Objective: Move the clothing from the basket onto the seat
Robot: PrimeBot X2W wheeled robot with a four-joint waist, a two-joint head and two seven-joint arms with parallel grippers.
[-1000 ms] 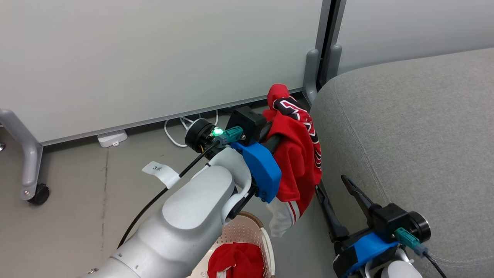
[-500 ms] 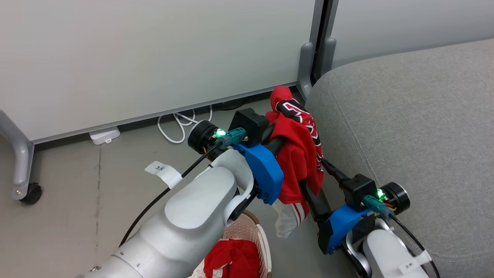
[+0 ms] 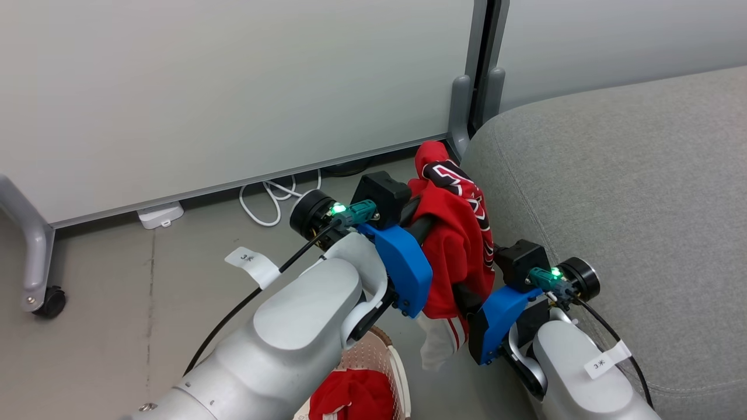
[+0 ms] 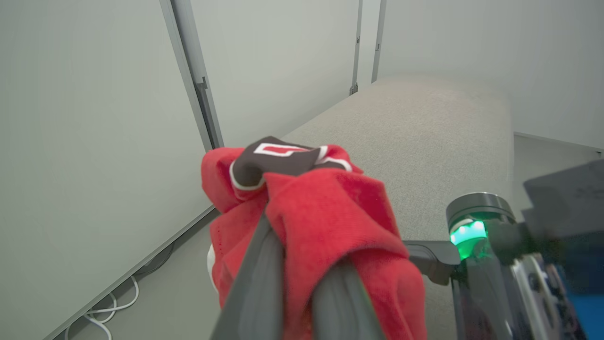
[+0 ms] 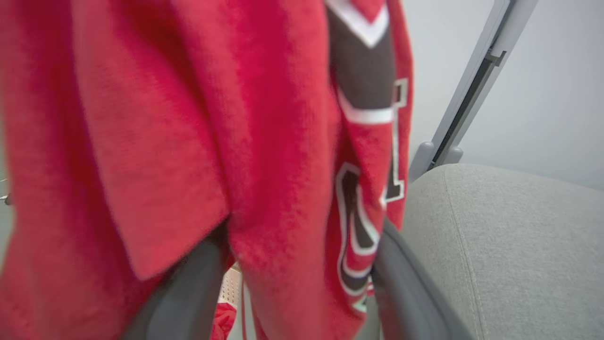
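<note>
Two red garments, a jersey (image 3: pixel 455 256) mid-frame and a plain garment (image 3: pixel 350 399) at the bottom edge, one basket (image 3: pixel 379 359) there, one seat (image 3: pixel 613 192) at the right, two grippers, namely left gripper (image 4: pixel 302 283) and right gripper (image 5: pixel 292 264), one white cable (image 3: pixel 274 201) and one caster (image 3: pixel 49 300) at the left.

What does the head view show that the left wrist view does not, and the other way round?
Head view: the basket with the plain red garment lying in it, and a castor on the floor. Left wrist view: the left claw shut on the jersey, seen close. Both: the jersey, the grey seat and a white cable.
</note>
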